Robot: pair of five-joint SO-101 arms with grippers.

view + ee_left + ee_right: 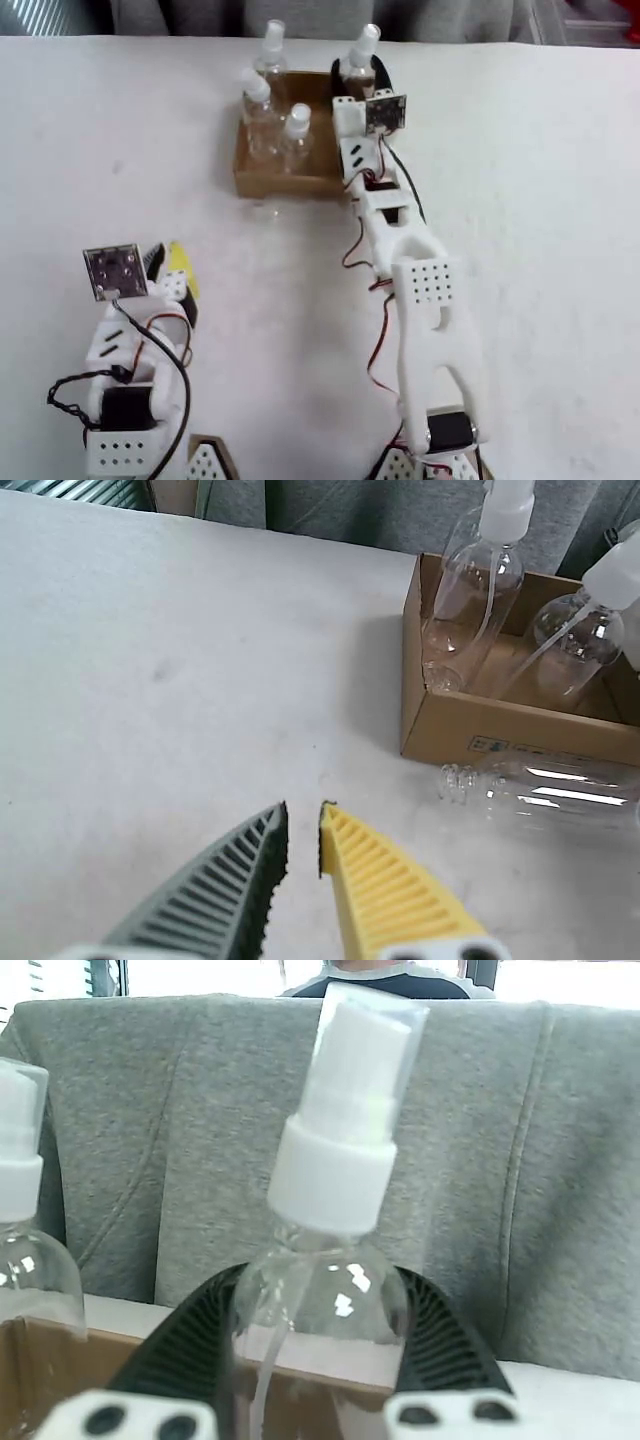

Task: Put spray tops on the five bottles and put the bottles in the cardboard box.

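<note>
The cardboard box (240, 160) stands at the table's far middle with three clear bottles (258, 100) upright inside, each with a white spray top. My right gripper (362, 72) is at the box's far right corner, shut on a fourth bottle (320, 1300), which is upright and carries a white spray top (345, 1130). Another clear bottle (560, 795) lies on its side on the table just in front of the box (480, 730), its neck bare. My left gripper (303, 825) hovers low over the table near the front left, its grey and yellow fingers apart and holding nothing.
A grey fabric backdrop (560, 1160) runs behind the table's far edge. White tabletop (130, 130) stretches left of the box and right of the right arm (420, 290). The left arm's base (125, 420) sits at the front left corner.
</note>
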